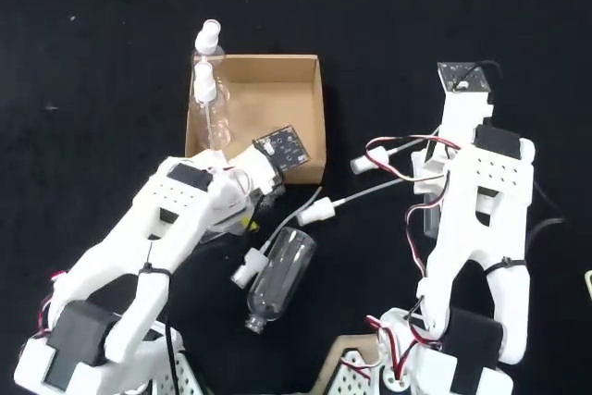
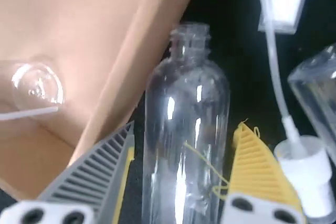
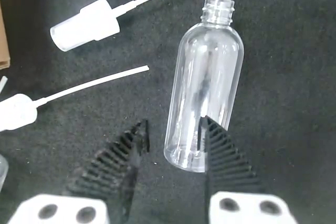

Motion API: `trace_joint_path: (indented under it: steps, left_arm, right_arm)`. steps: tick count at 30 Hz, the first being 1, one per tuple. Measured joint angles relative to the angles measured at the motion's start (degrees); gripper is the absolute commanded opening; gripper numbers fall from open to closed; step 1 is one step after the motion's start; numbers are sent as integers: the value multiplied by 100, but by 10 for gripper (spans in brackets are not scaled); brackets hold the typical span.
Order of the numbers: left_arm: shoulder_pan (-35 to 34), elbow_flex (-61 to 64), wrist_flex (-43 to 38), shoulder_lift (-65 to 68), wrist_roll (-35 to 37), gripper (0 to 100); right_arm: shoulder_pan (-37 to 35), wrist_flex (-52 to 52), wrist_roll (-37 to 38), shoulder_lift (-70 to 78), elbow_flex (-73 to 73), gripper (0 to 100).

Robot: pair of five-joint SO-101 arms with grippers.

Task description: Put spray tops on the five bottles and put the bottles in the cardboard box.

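while the left gripper point(image 2: 185, 126) has a clear uncapped bottle point(image 2: 186, 77) sitting right inside it, neck pointing straight ahead, i can't tell whether that's a true clamp or just a loose bracket. tight on one side of it runs the cardboard box point(image 2: 157, 35) wall, and on the other side a loose spray top point(image 2: 304, 166) lies near, its tube stretching forward.

over to the right gripper point(image 3: 175, 123): jaws half open, hovering above the base end of a second bare bottle point(image 3: 207, 66) that lies flat on the table, neck pointing away. one pad looks to be above the plastic, the other stands apart from it. ahead and off to the side lies another spray top point(image 3: 84, 24), apart from the bottle.

from above, a third bare bottle point(image 1: 277, 275) lies between the two arms.

the dangers, as i read it:
- closing on that rounded base could squirt the bottle forward, because the hold would be so far toward the end.
- the off-centre pads could roll it sideways first.
- on the left, the neck rides so close to the box wall that a small swing could snag the cardboard.
- that bottle has no top yet, so boxing it now would spoil the count.
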Motion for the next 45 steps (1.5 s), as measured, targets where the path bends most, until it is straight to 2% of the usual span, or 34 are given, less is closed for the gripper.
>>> trace_joint_path:
  steps: [13, 20, 24, 30, 36, 40, 45]
  left_arm:
    - [149, -264, 0, 668, 167, 271]
    - [202, -255, 0, 686, 176, 73]
    - [202, -255, 18, 686, 185, 55]
    - [202, -545, 1064, 571, 185, 54]
    - [176, -554, 2101, -818, 202, 54]
    - [-62, 26, 2655, -2048, 202, 54]
    - [-563, 712, 2760, -3349, 220, 55]
  right_arm:
    - [0, 0, 0, 0, 0, 152]
    - [0, 0, 0, 0, 0, 152]
    - [0, 0, 0, 0, 0, 152]
    - [0, 26, 0, 0, -70, 152]
    - [0, 853, 18, 0, -1204, 155]
    - [0, 1415, 703, 0, -1705, 155]
    - [-404, 2119, 2470, 0, -1802, 152]
